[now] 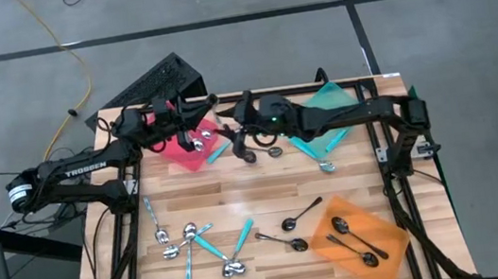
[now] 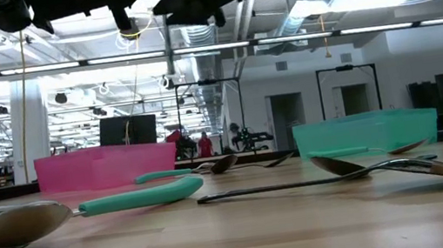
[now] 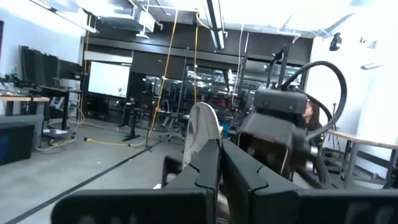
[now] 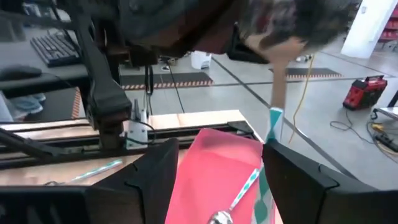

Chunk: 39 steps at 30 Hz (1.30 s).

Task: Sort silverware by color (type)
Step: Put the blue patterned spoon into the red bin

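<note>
Left gripper [image 3: 221, 146]: clenched on a spoon [image 3: 204, 127]. You see its silver bowl sticking out past the closed fingers; the handle is teal and hangs in front of the right gripper. From above, the left gripper [image 1: 197, 138] hangs over the red tray [image 1: 182, 155], at about 11 o'clock on the table [image 1: 237, 198], taking the far edge as 12.

Right gripper [image 4: 217, 168]: released, with its fingers [image 4: 155, 171] spread wide and nothing between them. From above, the right gripper [image 1: 238, 145] sits just beside the left one, at the red tray's 3 o'clock side, near 12 on the table. Its wrist view looks down on the red tray [image 4: 211, 155], where a teal-handled spoon [image 4: 239, 196] lies inside. A teal handle end [image 4: 272, 127] hangs next to one finger; the left gripper holds that spoon.

Going outward:
- The teal tray [image 1: 330, 101] is at 1 o'clock, under the right arm. One teal-handled spoon [image 1: 323, 159] lies at its near edge.
- A small spoon [image 1: 274, 152] lies just past the right gripper.
- The orange tray [image 1: 379, 228] is at 5 o'clock and holds two black spoons [image 1: 351, 232].
- Two more black spoons [image 1: 301, 214] lie loose on the wood at 6 o'clock, beside the orange tray.
- A mixed cluster of silver and teal-handled spoons [image 1: 195, 246] is at 7 o'clock, well apart from both grippers.
</note>
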Each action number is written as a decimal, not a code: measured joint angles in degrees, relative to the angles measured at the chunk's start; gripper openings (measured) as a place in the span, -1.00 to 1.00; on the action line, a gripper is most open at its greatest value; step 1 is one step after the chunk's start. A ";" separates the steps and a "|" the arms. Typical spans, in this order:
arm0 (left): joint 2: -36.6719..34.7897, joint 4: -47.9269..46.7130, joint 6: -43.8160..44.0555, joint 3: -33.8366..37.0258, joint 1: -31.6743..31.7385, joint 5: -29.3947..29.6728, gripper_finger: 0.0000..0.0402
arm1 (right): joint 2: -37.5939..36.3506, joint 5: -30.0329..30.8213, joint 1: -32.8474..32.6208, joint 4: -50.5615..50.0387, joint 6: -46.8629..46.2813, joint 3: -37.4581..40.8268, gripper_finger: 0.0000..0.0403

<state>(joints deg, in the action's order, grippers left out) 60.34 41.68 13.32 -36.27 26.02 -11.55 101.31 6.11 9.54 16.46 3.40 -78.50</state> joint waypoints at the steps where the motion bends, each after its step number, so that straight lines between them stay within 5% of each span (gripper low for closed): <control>1: 0.00 0.26 0.00 0.00 -0.03 0.00 -1.00 | 0.45 0.00 0.00 -0.56 0.20 -0.63 0.27; 13: 0.00 2.90 1.04 0.00 -0.48 -0.27 -1.00 | -0.98 3.01 1.97 -1.86 2.06 -1.99 0.27; 22: 0.00 2.87 1.78 0.00 -0.46 -1.25 -1.00 | -0.76 -2.46 2.34 -2.25 0.64 -1.90 0.20; 39: 0.00 2.84 2.58 0.00 -1.31 -0.48 -1.00 | -0.74 -6.44 2.60 -1.81 0.62 -1.90 -0.52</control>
<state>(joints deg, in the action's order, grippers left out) 60.34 44.51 15.90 -36.27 24.71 -12.03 100.57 -0.33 12.14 14.64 4.01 -80.40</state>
